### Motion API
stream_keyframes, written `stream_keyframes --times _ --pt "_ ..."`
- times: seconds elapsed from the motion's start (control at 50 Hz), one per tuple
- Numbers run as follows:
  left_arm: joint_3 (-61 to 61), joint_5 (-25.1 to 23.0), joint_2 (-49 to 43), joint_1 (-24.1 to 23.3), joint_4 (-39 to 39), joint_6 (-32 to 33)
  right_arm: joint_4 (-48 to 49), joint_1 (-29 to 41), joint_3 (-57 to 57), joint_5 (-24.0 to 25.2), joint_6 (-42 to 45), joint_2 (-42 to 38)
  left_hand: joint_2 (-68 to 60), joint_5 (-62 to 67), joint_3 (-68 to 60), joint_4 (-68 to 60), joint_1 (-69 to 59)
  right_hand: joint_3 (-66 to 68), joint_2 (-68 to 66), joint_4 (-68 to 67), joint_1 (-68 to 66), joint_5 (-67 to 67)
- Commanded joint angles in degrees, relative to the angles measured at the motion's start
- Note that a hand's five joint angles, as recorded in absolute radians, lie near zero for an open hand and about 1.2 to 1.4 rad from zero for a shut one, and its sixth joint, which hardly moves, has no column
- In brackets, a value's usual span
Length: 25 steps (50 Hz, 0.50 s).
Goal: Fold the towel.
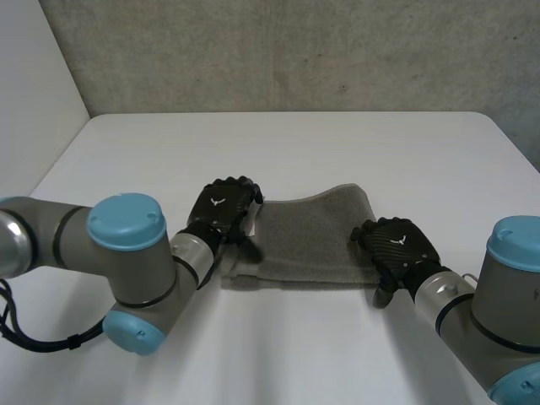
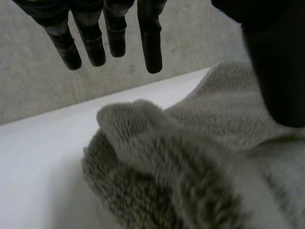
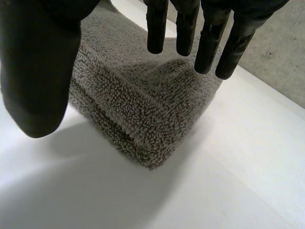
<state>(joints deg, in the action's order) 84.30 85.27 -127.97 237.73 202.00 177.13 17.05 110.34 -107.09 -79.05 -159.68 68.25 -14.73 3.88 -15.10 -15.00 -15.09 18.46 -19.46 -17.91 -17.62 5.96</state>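
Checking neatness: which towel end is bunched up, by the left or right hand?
The towel end at the left hand: it humps up; by the right hand it lies in stacked layers.

Left hand (image 1: pixel 224 211) low, fingers (image 2: pixel 151 43) straight, thumb apart. Right hand (image 1: pixel 401 246) likewise, fingers (image 3: pixel 156 28) extended. Arms angled inward.

Towel (image 1: pixel 308 245) edge beneath left hand (image 1: pixel 221 213)
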Motion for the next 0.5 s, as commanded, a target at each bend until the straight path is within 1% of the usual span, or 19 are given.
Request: stream_keyframes --times 0.02,0.04,0.06,0.08,0.1,0.12,0.14,0.16,0.18,0.22,0.24,0.28,0.5 --pt "-3.61 2.61 -3.33 0.8 -0.03 0.06 0.0 -0.39 -0.4 -0.05 0.25 0.49 0.81 0.03 1.18 1.08 1.17 5.42 -4.41 -5.96 -6.25 7.91" --pt "-3.62 2.62 -3.34 0.8 -0.03 0.06 0.08 -0.39 -0.4 -0.05 0.25 0.4 0.82 0.03 1.18 1.08 1.17 8.75 -7.74 -9.29 -9.58 11.24" --pt "-3.62 4.1 -3.34 1.15 -0.03 0.06 0.09 -0.39 -0.31 -0.22 0.25 0.4 0.82 0.03 1.18 1.08 1.17 12.45 -11.44 -12.99 -13.28 14.94" --pt "-3.62 4.12 -3.34 1.15 -0.03 0.06 0.09 -0.39 -0.31 -0.22 0.25 0.4 0.82 0.03 1.18 1.08 1.17 12.48 -11.48 -13.03 -13.32 14.98" --pt "-3.62 5.6 -3.34 1.5 -0.03 0.15 0.17 -0.39 -0.23 -0.48 0.34 0.4 0.98 -0.13 1.35 1.25 1.34 16.81 -15.81 -17.36 -17.65 19.31" --pt "-3.44 7.09 -3.25 1.94 -0.03 0.15 0.17 -0.39 -0.22 -0.49 0.34 0.4 0.98 -0.13 1.35 1.25 1.34 16.86 -15.85 -17.4 -17.69 19.35" --pt "-3.44 7.1 -3.25 1.94 -0.03 0.15 0.17 -0.39 -0.14 -0.92 0.42 0.22 0.98 -0.13 1.35 1.25 1.34 23.35 -22.35 -23.9 -24.19 25.85" --pt "-3.18 8.41 -2.99 2.38 -0.03 0.24 0.17 -0.39 0.04 -1.36 0.6 0.05 1.15 -0.3 1.52 1.42 1.51 27.25 -26.24 -27.79 -28.08 29.74" --pt "-2.83 9.38 -2.72 2.56 -0.03 0.32 0.17 -0.39 0.04 -1.37 0.6 0.05 1.32 -0.47 1.69 1.58 1.68 27.29 -26.28 -27.83 -28.12 29.78" --pt "-2.65 10.09 -2.37 2.65 -0.12 0.32 0.17 -0.48 0.13 -2.42 1.56 -0.22 1.32 -0.47 1.69 1.59 1.68 33.64 -32.63 -34.18 -34.47 36.13" --pt "-2.65 10.09 -2.37 2.65 -0.12 0.32 0.17 -0.48 0.13 -2.42 1.57 -0.22 1.32 -0.47 1.69 1.59 1.68 33.68 -32.67 -34.22 -34.51 36.17" --pt "-1.78 10.71 -1.84 2.65 -0.29 0.32 0.17 -0.48 0.13 -3.21 2.88 -0.39 1.49 -0.64 1.86 1.75 1.85 39.21 -38.21 -39.76 -40.05 41.71" --pt "0.25 10.8 -1.67 2.73 -0.47 0.41 0.44 -0.48 -0.14 -3.48 4.03 -0.57 1.66 -0.81 2.02 1.92 2.01 39.4 -38.39 -39.94 -40.23 41.89"
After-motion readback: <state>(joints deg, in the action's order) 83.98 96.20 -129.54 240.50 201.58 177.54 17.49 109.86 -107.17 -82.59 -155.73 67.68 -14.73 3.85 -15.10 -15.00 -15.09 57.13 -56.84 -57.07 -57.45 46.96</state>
